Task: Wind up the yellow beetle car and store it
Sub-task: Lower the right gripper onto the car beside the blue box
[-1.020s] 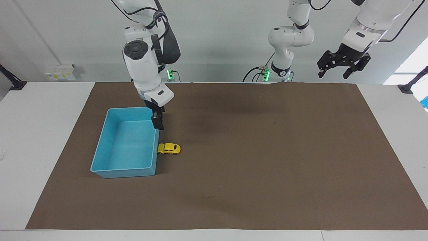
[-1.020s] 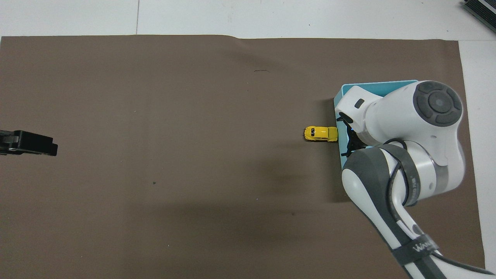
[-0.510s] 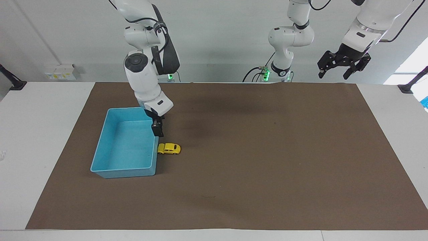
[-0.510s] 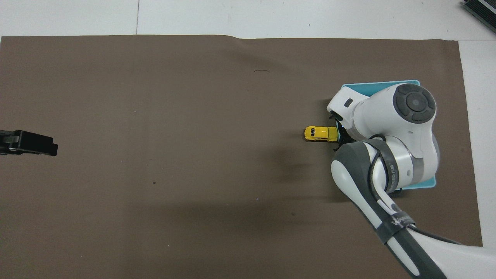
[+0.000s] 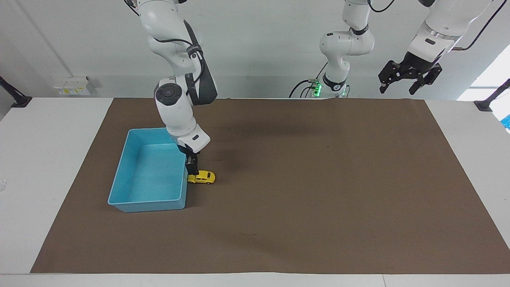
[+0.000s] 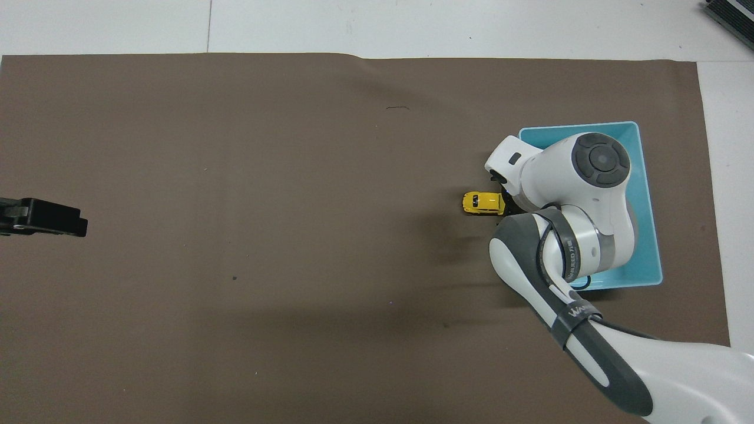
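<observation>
Pincer of the right arm [image 5: 193, 170] had come down over the last second from above the bin's rim toward the end of the yellow beetle car [image 5: 202, 177] that faces the blue bin [image 5: 119, 175]. Its tips stood above roof height over that end of the car, fingers released, nothing held. In the overhead view the arm's white wrist hid most of this pincer, and only the car's other end showed clear [image 6: 482, 202]. Judged from this, the reach was nearly done and the grasp was next; neither winding nor storing had begun.

Car rested on its wheels on the brown mat [image 5: 318, 191], touching or just beside the bin's wall at the side toward the left arm's end of the desk [image 5: 55, 119]; I could not tell which. It lay lengthwise along the desk, one end toward the bin. Body bright yellow, rounded, with dark windows and small dark wheels, tiny beside the bin. The wall so close to one end left little room for a finger there, and a careless close could nudge the car away.

Bin sat empty, open top up.

Left pincer [image 5: 410, 79] hung high over the mat at its own end, about midway between front and back, fingers spread, waiting.
</observation>
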### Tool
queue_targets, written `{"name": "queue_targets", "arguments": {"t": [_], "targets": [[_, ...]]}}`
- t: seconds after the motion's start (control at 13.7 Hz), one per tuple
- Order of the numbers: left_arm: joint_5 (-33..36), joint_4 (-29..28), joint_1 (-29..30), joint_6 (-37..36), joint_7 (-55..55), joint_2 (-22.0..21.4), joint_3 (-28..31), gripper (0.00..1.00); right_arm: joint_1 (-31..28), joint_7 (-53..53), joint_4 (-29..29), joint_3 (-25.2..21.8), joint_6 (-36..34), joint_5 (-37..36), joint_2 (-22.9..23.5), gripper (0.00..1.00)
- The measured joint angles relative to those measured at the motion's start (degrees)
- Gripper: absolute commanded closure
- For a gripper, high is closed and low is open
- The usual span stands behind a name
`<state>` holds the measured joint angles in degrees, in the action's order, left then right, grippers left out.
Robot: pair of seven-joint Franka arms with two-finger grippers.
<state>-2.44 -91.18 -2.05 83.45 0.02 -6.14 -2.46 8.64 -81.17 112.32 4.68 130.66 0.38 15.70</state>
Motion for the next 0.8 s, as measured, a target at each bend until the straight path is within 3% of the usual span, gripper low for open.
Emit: {"name": "queue_targets", "arguments": {"t": [0.8], "targets": [[0.0, 0.0, 0.0, 0.0, 0.0, 0.0, 0.01, 0.0, 0.74, 1.64, 0.27, 0.04, 3.87, -1.96, 3.65, 0.0]]}}
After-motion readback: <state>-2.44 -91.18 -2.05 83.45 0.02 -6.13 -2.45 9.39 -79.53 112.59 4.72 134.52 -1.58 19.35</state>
